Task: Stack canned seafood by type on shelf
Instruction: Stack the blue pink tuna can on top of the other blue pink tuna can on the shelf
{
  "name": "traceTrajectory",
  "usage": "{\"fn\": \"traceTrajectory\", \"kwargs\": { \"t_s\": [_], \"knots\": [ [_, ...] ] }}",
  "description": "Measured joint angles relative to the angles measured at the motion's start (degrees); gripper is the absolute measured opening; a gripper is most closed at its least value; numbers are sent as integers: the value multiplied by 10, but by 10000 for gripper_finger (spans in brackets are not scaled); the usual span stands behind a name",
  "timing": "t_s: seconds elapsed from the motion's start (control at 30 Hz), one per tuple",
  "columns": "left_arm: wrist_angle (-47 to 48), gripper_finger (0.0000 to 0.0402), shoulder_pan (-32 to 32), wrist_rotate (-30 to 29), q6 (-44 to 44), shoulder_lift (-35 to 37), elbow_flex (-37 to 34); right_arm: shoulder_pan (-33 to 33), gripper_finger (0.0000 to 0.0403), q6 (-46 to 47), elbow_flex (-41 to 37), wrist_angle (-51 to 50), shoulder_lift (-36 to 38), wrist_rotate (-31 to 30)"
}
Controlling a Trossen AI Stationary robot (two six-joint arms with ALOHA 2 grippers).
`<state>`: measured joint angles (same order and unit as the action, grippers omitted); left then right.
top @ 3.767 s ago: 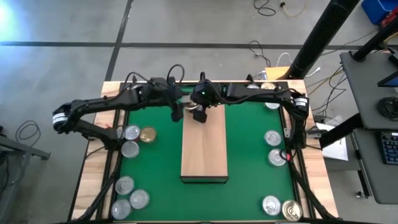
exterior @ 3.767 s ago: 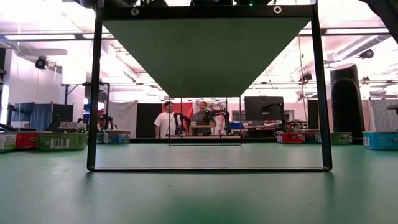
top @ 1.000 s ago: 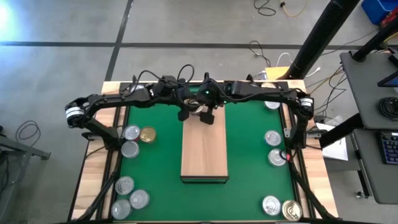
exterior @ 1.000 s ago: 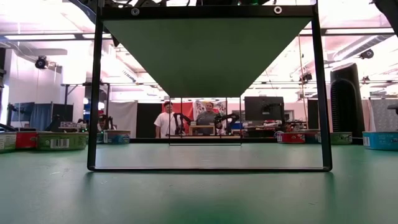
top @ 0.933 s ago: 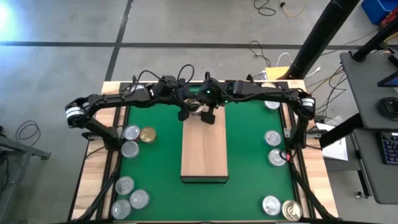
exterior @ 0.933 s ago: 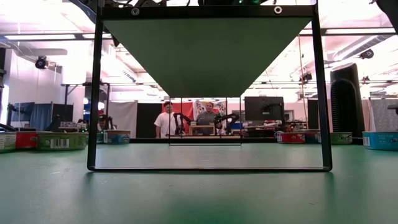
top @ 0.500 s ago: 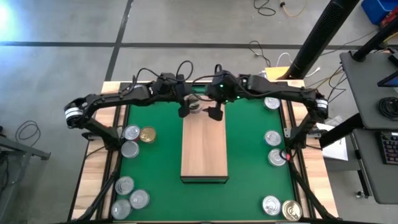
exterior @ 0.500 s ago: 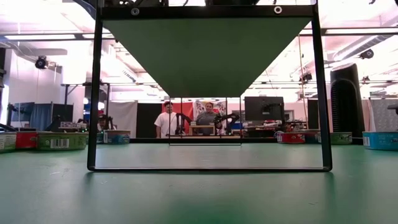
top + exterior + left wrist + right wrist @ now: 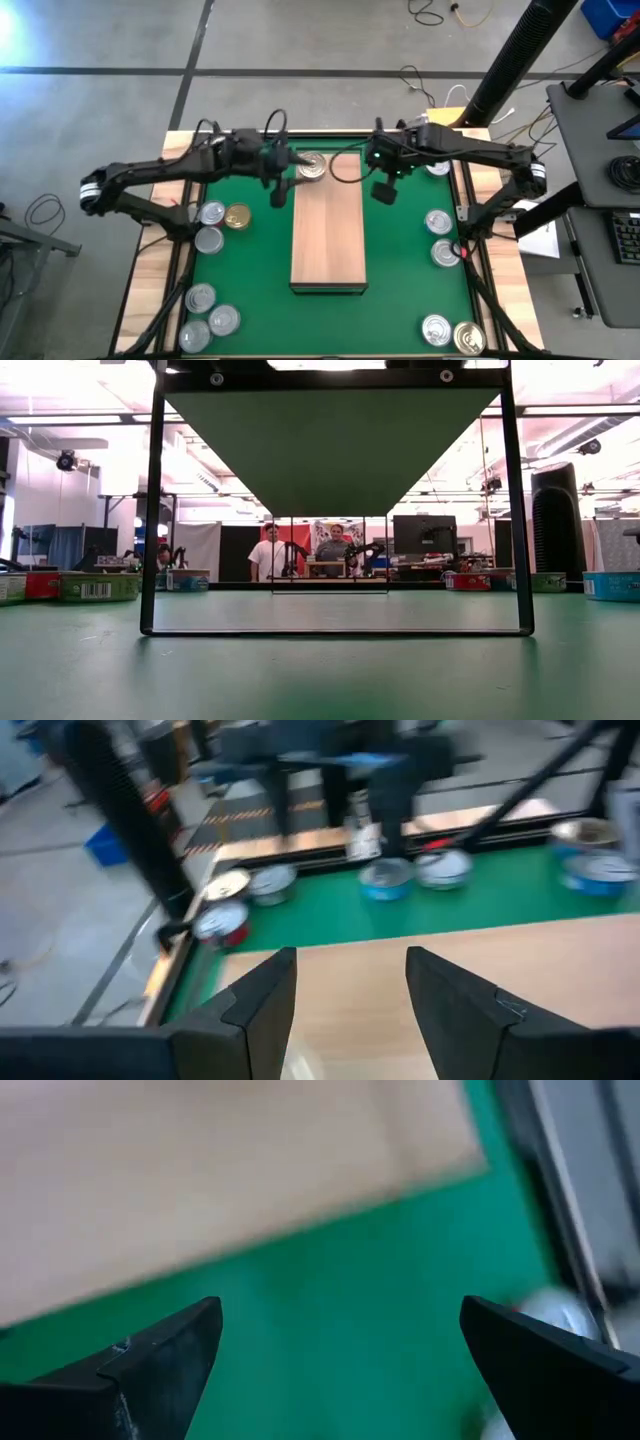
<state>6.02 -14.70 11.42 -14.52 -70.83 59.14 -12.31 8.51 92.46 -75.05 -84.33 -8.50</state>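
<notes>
High view: we find the shelf lying lengthwise at the middle of the green mat. One silver-topped can sits at the shelf's far end, between the two grippers. The left gripper hangs just off the shelf's far left corner, beside that can but apart from it. The right gripper hangs over the mat just off the far right corner, also apart from the can. Loose cans lie along the mat's left edge, others along the right.

Low view: we see only the shelf frame from beneath, cans at either side, and people in the room beyond; no gripper shows.

Left wrist view: the left gripper has its fingers parted with nothing between them, over the shelf board.

Right wrist view: the right gripper stands spread wide and empty, above green mat beside the shelf edge
</notes>
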Motion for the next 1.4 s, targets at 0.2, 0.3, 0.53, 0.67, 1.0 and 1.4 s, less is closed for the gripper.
{"fn": "traceTrajectory", "kwargs": {
  "t_s": [0.2, 0.3, 0.53, 0.67, 1.0, 1.4],
  "knots": [
    [10, 176, 77, 0, -2, 51, -25, 2, 400, 129, -97, -50, 66, -49],
    [88, 176, 111, -1, -15, 74, -25, 18, 400, 194, -161, -48, 106, -30],
    [272, 176, 168, -99, 18, 140, -26, 107, 400, 310, -272, 10, 155, 36],
    [388, 176, 170, -199, 128, 192, -26, 156, 400, 323, -288, 64, 147, 38],
    [497, 176, 168, -406, 341, 248, -34, 215, 400, 287, -288, 158, 119, -17],
    [465, 147, -105, -300, 328, 162, -28, 306, 400, 366, -314, 164, 117, -56]
  ]
}}
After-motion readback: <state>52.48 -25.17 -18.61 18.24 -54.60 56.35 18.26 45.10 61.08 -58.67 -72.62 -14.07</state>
